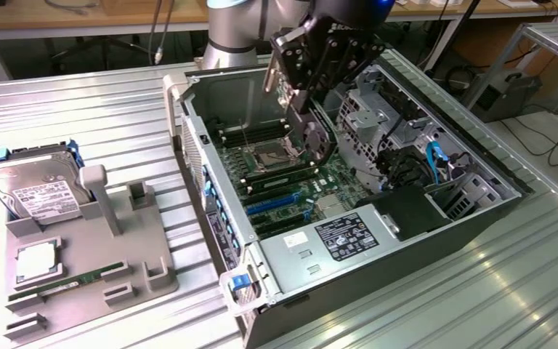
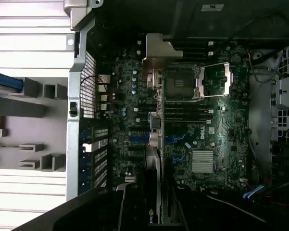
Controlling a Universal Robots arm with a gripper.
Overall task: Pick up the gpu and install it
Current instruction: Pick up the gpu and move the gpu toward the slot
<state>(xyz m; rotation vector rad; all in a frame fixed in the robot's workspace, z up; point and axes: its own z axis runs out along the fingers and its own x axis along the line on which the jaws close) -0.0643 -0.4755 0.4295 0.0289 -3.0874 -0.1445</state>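
Note:
The gpu (image 1: 311, 134) hangs on edge inside the open computer case (image 1: 473, 218), its silver end bracket (image 1: 272, 73) towards the case's back wall. My gripper (image 1: 306, 98) is shut on its top edge, above the motherboard (image 1: 333, 178). The card's lower edge is over the CPU socket (image 1: 274, 156) and the memory slots, and crosses above the blue expansion slots (image 1: 274, 203). In the wrist view the gpu (image 2: 154, 159) shows edge-on between my fingers (image 2: 134, 211), with its bracket (image 2: 156, 53) at the far end and the blue slots (image 2: 137, 139) beneath.
A grey holder tray (image 1: 95, 269) lies at the exterior view's left, carrying a silver hard drive (image 1: 37, 190), a CPU chip (image 1: 37, 259) and a green memory stick (image 1: 66, 281). The power supply (image 1: 347, 236), drive cages (image 1: 386, 116) and cables (image 1: 434, 163) crowd the case.

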